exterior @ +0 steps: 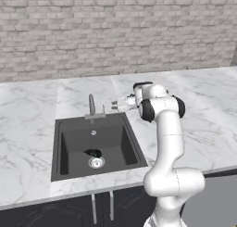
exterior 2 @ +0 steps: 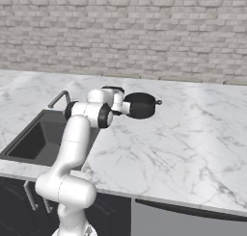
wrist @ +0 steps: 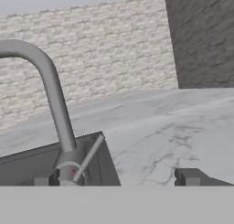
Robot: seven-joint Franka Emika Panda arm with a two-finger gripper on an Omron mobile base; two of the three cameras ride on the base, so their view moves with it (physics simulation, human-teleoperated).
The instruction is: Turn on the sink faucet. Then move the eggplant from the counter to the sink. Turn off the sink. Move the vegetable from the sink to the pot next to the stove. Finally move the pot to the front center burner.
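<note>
Eggplant (exterior: 94,153) lies inside the sink (exterior: 69,147), just beside the round drain (exterior: 96,163), so the carry from the counter (exterior: 32,110) looks finished. No running water is visible, so whether the sink faucet (exterior: 91,104) is on or off cannot be told from here. The gripper (exterior: 115,104) hovers just beside the faucet, on the side away from the sink's front edge, jaws spread wide and holding nothing; in the hand view the lever (wrist: 88,157) sits between the finger tips. My judgement: shutting the water off is the step in hand, with the move to the pot and the burner left. Counted: one eggplant, one sink, one faucet, one drain, one black pot (exterior 2: 140,105) on the counter beyond the sink.
</note>
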